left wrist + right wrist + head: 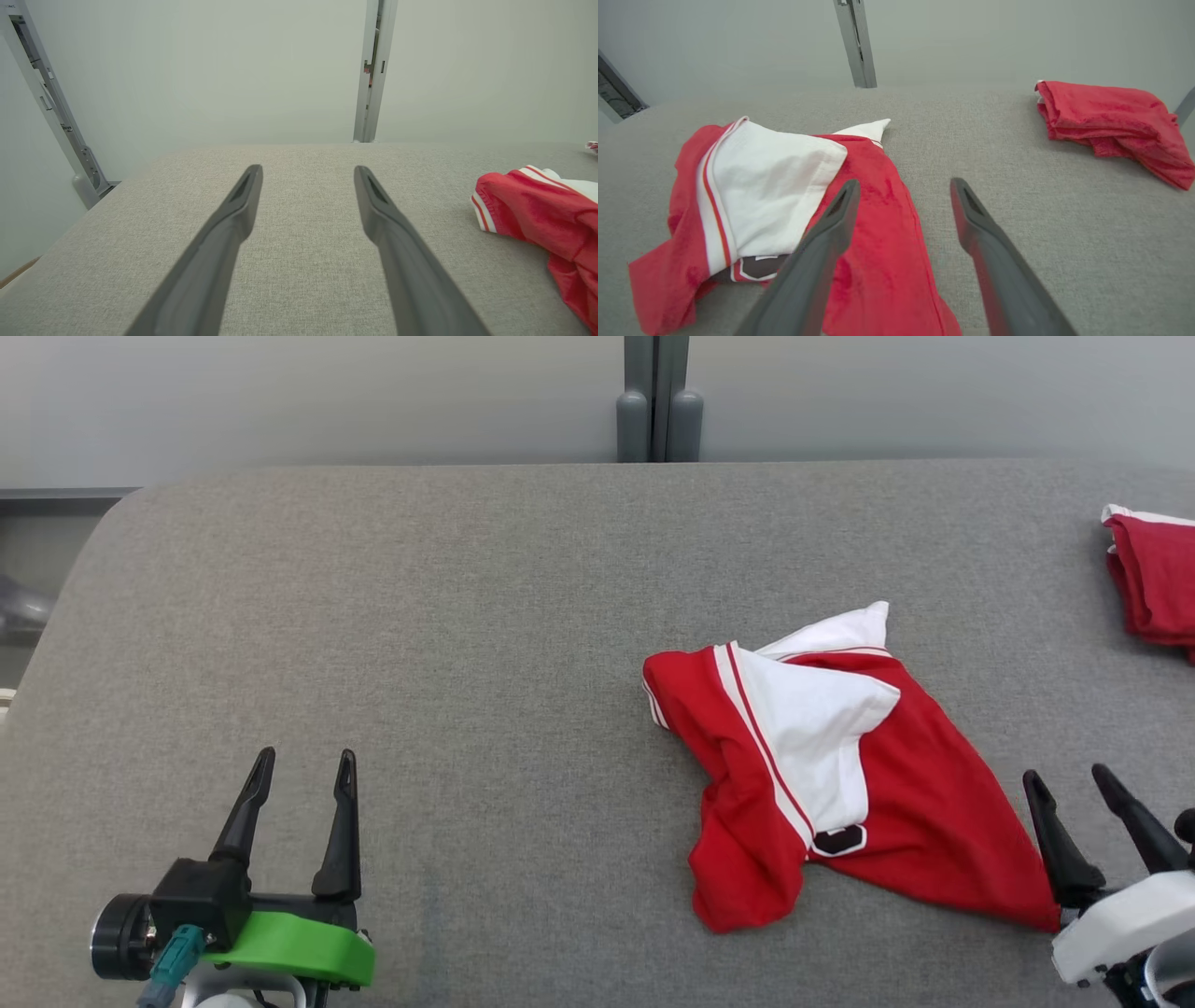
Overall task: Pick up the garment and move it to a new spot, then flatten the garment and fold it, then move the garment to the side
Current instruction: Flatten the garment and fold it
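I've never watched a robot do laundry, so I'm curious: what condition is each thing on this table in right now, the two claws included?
Red and white garment: crumpled, partly turned over itself, lying loose on the table.
Red cloth: loosely folded, at the table's far right.
Left gripper: open, empty, away from the garment.
Right gripper: open, empty, by the garment's near corner.

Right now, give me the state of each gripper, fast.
Left gripper: open, fingers apart, holding nothing.
Right gripper: open, fingers apart by the red and white garment, not gripping it.
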You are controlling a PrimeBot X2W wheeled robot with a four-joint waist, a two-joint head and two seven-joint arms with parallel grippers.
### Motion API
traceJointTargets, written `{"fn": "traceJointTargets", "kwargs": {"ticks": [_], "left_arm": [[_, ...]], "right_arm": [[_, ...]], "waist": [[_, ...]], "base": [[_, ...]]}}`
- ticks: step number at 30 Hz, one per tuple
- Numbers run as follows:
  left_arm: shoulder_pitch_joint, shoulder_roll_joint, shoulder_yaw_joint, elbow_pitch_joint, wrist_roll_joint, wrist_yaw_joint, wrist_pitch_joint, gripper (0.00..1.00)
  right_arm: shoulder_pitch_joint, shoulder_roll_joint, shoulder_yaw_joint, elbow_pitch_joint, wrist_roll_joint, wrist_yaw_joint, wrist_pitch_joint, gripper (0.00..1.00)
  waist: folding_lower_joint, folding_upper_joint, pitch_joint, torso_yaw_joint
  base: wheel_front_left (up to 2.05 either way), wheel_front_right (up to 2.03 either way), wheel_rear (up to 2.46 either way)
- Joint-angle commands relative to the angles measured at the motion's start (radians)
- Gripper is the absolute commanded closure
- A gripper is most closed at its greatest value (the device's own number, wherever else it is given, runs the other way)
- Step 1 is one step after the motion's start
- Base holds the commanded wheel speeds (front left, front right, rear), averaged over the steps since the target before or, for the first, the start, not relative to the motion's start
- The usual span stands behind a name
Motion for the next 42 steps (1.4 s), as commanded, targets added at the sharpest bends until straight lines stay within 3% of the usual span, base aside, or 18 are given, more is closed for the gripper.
{"fn": "traceJointTargets", "kwargs": {"ticks": [1,9,16,26,27,28,29,37,42], "left_arm": [[0.0,0.0,0.005,0.001,0.003,-0.002,0.0,0.0],[-0.009,-0.015,0.0,0.002,0.01,-0.008,0.0,0.0],[-0.041,-0.032,-0.005,0.007,0.021,-0.019,0.0,0.0],[-0.067,-0.059,0.004,0.013,0.036,-0.031,0.0,0.0],[-0.067,-0.06,0.007,0.013,0.037,-0.032,0.0,0.0],[-0.068,-0.061,0.008,0.013,0.037,-0.033,0.0,0.0],[-0.068,-0.063,0.009,0.013,0.039,-0.035,0.0,0.0],[-0.078,-0.077,0.015,0.028,0.053,-0.048,0.0,0.0],[-0.074,-0.08,0.022,0.034,0.061,-0.055,0.0,0.0]], "right_arm": [[-0.027,-0.006,-0.001,-0.019,-0.01,-0.001,0.009,0.0],[-0.194,-0.041,0.077,0.005,-0.05,-0.001,0.065,0.0],[-0.339,-0.053,0.181,0.167,-0.054,-0.001,0.07,0.0],[-0.425,-0.045,0.261,0.439,0.009,-0.001,0.024,0.0],[-0.433,-0.035,0.273,0.462,0.032,-0.001,0.023,0.56],[-0.442,-0.033,0.281,0.48,0.043,-0.001,0.021,0.73],[-0.451,-0.037,0.296,0.494,0.047,-0.001,0.015,1.0],[-0.539,-0.034,0.379,0.553,0.097,-0.001,-0.086,1.0],[-0.655,0.015,0.433,0.531,0.099,-0.001,-0.149,1.0]], "waist": [[0.0,-0.0001,-0.005,0.012],[0.0,-0.0001,0.003,0.049],[0.0,-0.0001,0.038,0.1],[0.0,-0.0001,0.083,0.148],[0.0,-0.0001,0.087,0.149],[0.0,-0.0001,0.089,0.15],[0.0,-0.0001,0.091,0.151],[0.0,-0.0001,0.075,0.153],[0.0,-0.0001,0.049,0.167]], "base": [[0.0,0.0,0.0],[0.0,0.0,0.0],[0.0,0.0,0.0],[0.0,0.0,0.0],[0.0,0.0,0.0],[0.0,0.0,0.0],[0.0,0.0,0.0],[0.0,0.0,0.0],[0.0,0.0,0.0]]}}
